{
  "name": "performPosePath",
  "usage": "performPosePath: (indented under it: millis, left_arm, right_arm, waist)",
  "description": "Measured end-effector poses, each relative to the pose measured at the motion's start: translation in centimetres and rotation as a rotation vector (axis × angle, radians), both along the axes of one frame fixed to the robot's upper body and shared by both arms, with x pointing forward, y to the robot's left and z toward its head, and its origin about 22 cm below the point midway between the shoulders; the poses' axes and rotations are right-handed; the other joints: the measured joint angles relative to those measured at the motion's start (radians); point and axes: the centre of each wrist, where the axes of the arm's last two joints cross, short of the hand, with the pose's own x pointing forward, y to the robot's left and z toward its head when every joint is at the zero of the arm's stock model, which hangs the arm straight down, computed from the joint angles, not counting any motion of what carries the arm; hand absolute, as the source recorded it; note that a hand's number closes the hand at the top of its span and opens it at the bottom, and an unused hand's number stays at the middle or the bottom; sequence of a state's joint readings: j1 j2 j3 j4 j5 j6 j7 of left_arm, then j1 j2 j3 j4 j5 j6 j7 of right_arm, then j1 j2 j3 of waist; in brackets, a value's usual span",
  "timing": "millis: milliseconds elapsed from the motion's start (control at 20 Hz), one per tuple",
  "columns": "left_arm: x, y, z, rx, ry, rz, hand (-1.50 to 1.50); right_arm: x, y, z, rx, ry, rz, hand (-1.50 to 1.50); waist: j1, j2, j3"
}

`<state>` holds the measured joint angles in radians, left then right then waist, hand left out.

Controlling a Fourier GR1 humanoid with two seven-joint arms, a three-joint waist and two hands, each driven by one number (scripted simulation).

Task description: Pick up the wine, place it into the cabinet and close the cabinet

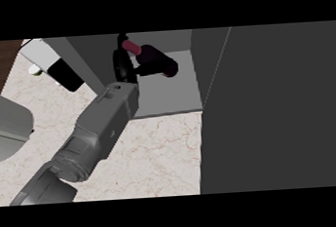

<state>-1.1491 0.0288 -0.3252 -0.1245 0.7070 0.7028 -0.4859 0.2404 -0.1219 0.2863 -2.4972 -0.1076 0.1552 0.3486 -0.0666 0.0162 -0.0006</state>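
Your hand (133, 68) is curled round the wine bottle (152, 57), holding it inside the open cabinet (168, 93) so it can be set down.

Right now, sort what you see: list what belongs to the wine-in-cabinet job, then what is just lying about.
Job:
wine bottle, held over the cabinet shelf
hand curled round it
cabinet
cabinet door, open

Lying about:
white and black object, top left
grey object, left edge
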Motion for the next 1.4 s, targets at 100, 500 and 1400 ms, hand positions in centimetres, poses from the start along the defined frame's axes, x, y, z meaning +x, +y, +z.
performPosePath:
  millis: [100, 500, 1400]
  left_arm:
    - [0.0, 0.0, 0.0, 0.005, 0.000, 0.004, -1.50]
    - [0.1, 0.2, 0.1, 0.001, -0.057, -0.049, -1.50]
    - [-0.8, -2.3, 1.0, -0.163, -0.251, -0.280, -1.50]
  right_arm:
    - [0.0, 0.2, 0.0, 0.006, 0.002, 0.007, -1.50]
    - [-0.4, 0.3, -0.4, 0.011, 0.010, 0.021, -1.50]
    - [-0.7, -0.3, -0.3, 0.004, 0.032, -0.021, -1.50]
  waist:
    - [-0.002, 0.001, 0.000]
    - [-0.005, 0.003, 0.000]
    - [0.057, -0.022, 0.001]
